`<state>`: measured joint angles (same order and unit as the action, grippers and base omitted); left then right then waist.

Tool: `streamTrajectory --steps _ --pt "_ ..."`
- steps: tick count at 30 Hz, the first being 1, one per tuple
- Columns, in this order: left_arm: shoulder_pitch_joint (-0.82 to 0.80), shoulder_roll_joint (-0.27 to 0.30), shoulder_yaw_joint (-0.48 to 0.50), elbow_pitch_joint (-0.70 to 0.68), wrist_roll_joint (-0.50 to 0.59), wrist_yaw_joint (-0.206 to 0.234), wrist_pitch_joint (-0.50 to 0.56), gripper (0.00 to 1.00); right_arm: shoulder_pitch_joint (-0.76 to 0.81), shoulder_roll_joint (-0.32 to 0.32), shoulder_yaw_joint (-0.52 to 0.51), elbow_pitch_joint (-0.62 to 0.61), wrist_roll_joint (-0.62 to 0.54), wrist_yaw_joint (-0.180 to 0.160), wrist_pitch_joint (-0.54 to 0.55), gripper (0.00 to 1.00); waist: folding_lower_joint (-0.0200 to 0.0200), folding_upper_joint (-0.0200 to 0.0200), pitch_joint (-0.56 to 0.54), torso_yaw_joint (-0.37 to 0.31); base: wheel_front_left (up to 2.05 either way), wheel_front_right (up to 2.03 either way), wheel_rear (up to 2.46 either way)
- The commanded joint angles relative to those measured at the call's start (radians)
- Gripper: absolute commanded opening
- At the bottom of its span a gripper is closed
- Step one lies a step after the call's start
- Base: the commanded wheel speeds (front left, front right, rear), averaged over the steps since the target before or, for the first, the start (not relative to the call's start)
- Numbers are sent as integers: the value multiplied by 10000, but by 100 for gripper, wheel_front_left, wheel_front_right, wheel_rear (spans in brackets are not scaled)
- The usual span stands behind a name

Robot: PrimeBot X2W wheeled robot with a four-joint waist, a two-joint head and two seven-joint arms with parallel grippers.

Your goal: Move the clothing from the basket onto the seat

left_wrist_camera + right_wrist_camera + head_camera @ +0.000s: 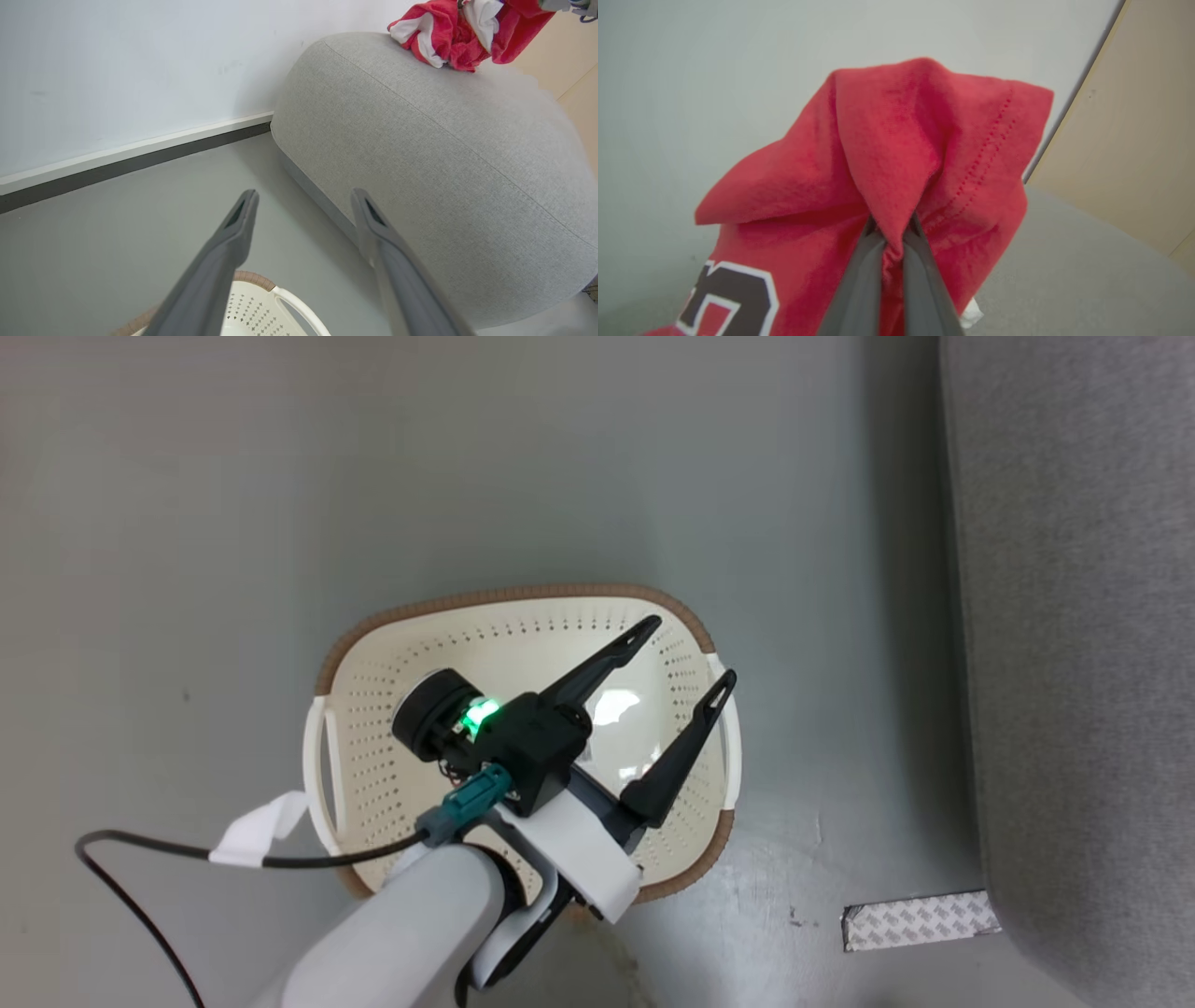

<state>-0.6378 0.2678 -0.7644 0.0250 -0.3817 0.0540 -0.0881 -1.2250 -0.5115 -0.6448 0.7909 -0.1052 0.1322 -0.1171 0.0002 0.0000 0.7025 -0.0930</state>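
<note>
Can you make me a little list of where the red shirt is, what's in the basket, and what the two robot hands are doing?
clothing: bright red soft garment with white trim, bunched, touching the top of the seat
seat: large light-grey woven upholstered seat
basket: oval cream plastic basket with brown rim, on the grey floor, no clothing showing inside
right gripper: shut on a fold of the red garment
left gripper: open, holding nothing, above the basket
</note>
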Motion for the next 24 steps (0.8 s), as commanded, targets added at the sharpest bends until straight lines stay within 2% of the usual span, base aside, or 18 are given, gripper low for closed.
streamTrajectory --steps 1,8,13,14,15,16,17,24 --pt "128 132 -18 -98 44 50 78 100 196 213 -409 231 -443 -30 -194 0 -2 0 253 50 0 0 0" --pt "426 378 -91 -266 53 177 188 100 405 1215 -1921 575 -2109 -30 -297 0 -2 0 189 54 0 0 0" --pt "591 505 -41 -332 -56 290 210 100 404 1598 -2579 359 -2906 -30 -198 0 -2 0 -43 -8 0 0 0" --pt "617 514 -32 -345 -59 320 207 100 400 1715 -2664 297 -3100 -30 -180 29 -2 0 -114 -39 0 0 0" --pt "640 525 -18 -351 -61 333 191 100 405 1840 -2744 236 -3263 -30 -149 53 -2 0 -186 -73 0 0 0" --pt "666 527 -9 -345 -93 339 167 100 465 1959 -2763 214 -3385 -30 -114 87 -2 0 -266 -103 0 0 0" --pt "688 530 -1 -325 -121 344 121 100 543 2081 -2767 194 -3470 -30 -115 100 -2 0 -370 -140 0 0 0" --pt "958 410 134 11 -467 450 -234 100 1456 2542 -2194 28 -3797 -30 -509 100 -2 0 -1490 -313 0 0 0"
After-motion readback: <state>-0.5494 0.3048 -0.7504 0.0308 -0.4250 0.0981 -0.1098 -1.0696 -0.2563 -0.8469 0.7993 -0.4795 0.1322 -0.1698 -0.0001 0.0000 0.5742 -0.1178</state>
